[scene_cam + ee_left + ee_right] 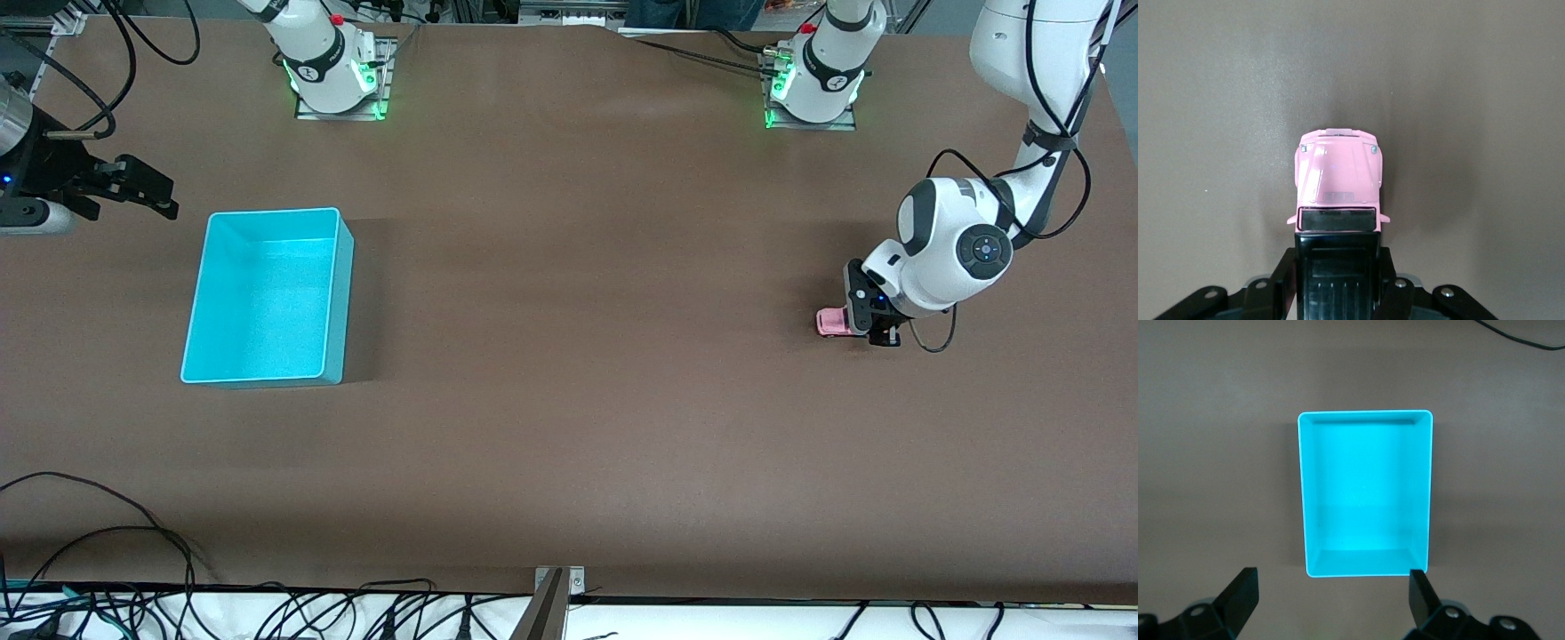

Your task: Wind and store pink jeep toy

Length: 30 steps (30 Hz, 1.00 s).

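Left wrist view: the small boxy pink jeep toy with black roof panel [1338,183] sits upright on the plain brown bench [1218,120]. The left gripper [1337,280] is clamped on its black rear portion, one black finger [1285,270] against each side.

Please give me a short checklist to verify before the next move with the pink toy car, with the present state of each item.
1. Left gripper fingers shut on the small boxy pink jeep toy: ok.
2. Toy low at the brown table, toward the left arm's end: ok.
3. Wheels touching the table: cannot tell.
4. Turquoise rectangular plastic bin holds nothing: ok.
5. Right gripper waits open over the table beside the bin: ok.
6. Table between toy and bin free of things: ok.
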Available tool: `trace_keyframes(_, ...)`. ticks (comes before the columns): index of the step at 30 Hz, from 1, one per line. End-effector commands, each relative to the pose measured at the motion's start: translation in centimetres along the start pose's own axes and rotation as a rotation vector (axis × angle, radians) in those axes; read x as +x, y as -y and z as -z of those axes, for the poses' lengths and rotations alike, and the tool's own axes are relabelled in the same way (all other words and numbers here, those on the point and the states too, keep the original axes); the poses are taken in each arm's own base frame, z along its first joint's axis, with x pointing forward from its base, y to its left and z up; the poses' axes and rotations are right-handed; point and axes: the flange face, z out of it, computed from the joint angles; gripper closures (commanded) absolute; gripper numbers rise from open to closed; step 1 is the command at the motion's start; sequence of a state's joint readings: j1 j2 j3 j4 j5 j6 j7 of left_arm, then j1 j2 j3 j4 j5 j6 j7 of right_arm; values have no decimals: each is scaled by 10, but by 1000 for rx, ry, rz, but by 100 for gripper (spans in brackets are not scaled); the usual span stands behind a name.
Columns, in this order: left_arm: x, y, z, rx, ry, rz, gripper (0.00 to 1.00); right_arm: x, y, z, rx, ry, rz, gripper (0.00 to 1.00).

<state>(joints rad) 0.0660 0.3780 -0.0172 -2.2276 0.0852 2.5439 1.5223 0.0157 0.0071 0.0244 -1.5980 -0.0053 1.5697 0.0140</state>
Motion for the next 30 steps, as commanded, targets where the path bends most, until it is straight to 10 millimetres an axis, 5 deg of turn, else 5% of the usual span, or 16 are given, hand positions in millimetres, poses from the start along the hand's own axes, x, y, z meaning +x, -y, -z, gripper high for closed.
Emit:
trace_keyframes(1, -7, 4, -13, -20, 16, -26, 100, -1, -1, 2, 19, -2, 5, 0)
trace_keyframes(6, -28, 6, -17, -25, 12, -37, 100, -1, -1, 2, 19, -2, 5, 0)
trace_keyframes(30, -201, 12, -25, 17, -5, -26, 100, -1, -1, 2, 19, -2, 5, 0)
